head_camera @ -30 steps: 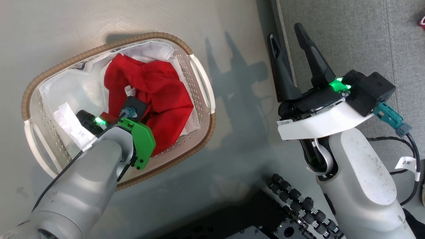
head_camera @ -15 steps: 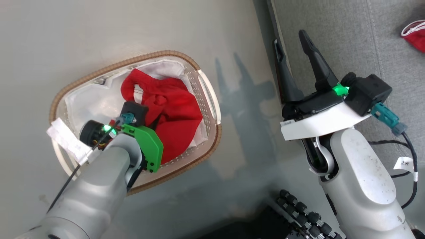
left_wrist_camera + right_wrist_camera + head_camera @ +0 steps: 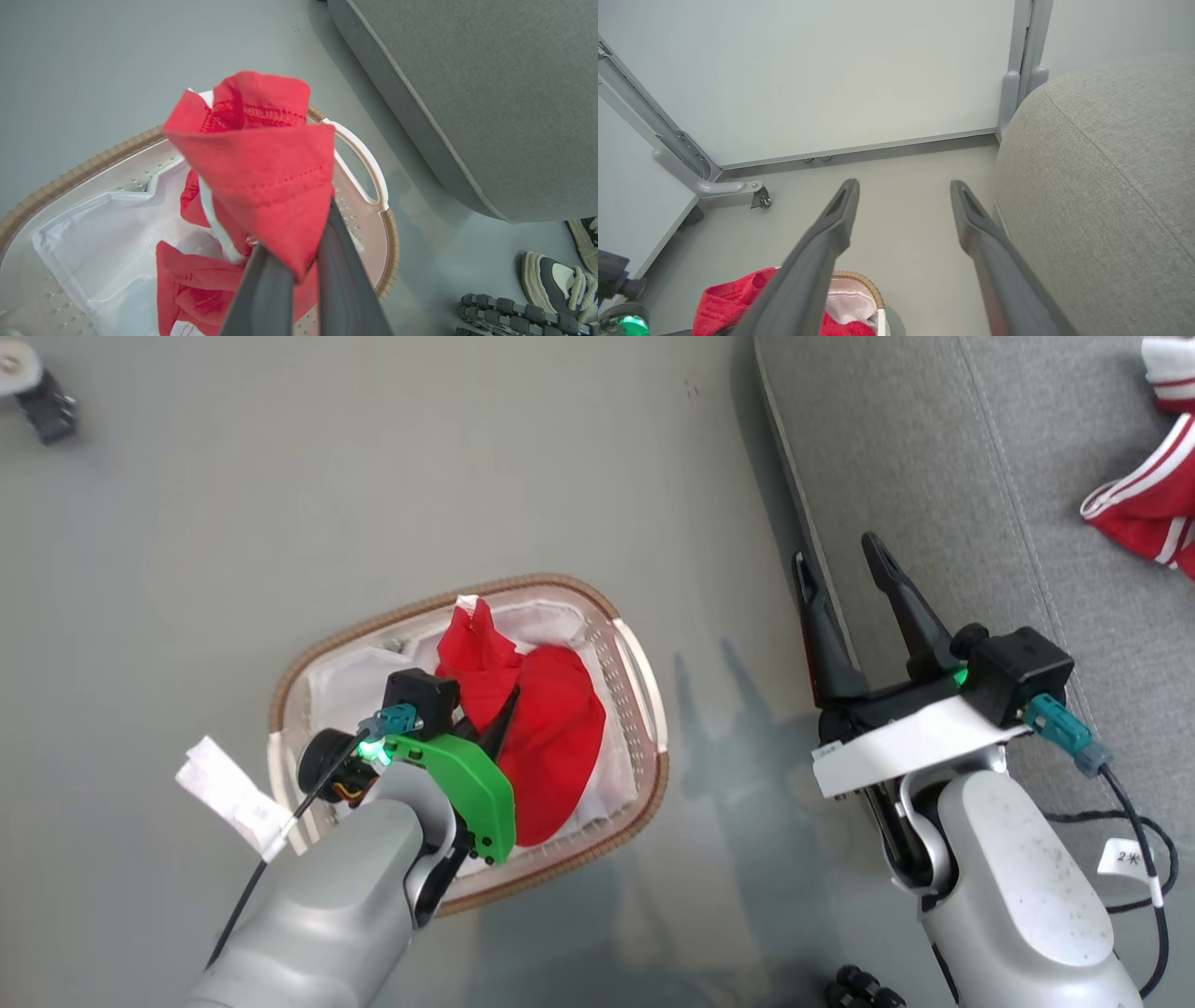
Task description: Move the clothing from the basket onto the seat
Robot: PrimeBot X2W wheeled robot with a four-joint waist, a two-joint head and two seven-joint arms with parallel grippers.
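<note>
In the head view the basket [image 3: 646, 683] stands on the floor [image 3: 373, 476] just below centre, with the clothing [image 3: 551, 737] bunched in its right half over a white liner [image 3: 350, 681]. The left hand [image 3: 509, 705] reaches in from 7 o'clock, closed on the red cloth, a peak of which stands up toward 12 o'clock over the far rim. The right hand [image 3: 836, 551] hangs at 3 o'clock of the basket, well apart from it, its fingers spread and empty over the seat's left edge. The seat [image 3: 934, 476] fills the corner at 1 o'clock, and a striped piece [image 3: 1148, 504] of red cloth lies on it at the right border. In the left wrist view the two fingers [image 3: 336, 280] pinch a fold of the clothing at centre, and the cloth stands up past the fingertips while the rest trails down into the basket at 7 o'clock. The seat is at 2 o'clock and shoes [image 3: 556, 280] sit on the floor at 4 o'clock. In the right wrist view the right hand's fingers stand wide apart with only floor between them. The seat is at 3 o'clock, just beside the right finger. The basket's rim and some red cloth show at 7 o'clock.
</note>
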